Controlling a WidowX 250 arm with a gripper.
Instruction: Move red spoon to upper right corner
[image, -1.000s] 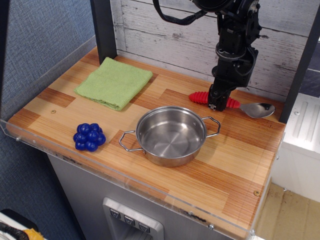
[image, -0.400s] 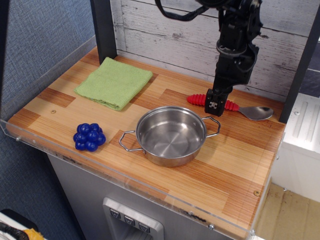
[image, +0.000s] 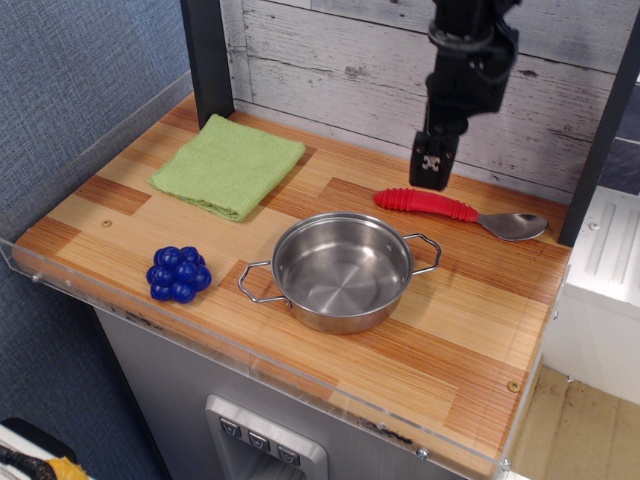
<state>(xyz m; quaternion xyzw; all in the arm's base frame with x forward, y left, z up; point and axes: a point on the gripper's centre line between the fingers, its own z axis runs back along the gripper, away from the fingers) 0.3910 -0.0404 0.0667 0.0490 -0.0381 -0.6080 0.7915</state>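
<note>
One red spoon (image: 455, 210) lies at the desk's upper right corner (image: 535, 215); the gripper (image: 432, 170) (spread or pinched, I cannot tell) hangs above it.

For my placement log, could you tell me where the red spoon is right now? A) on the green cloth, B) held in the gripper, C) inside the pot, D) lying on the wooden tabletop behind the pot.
D: the red spoon lies flat on the wood behind the pot, and the gripper hangs above its handle, clear of it.
</note>
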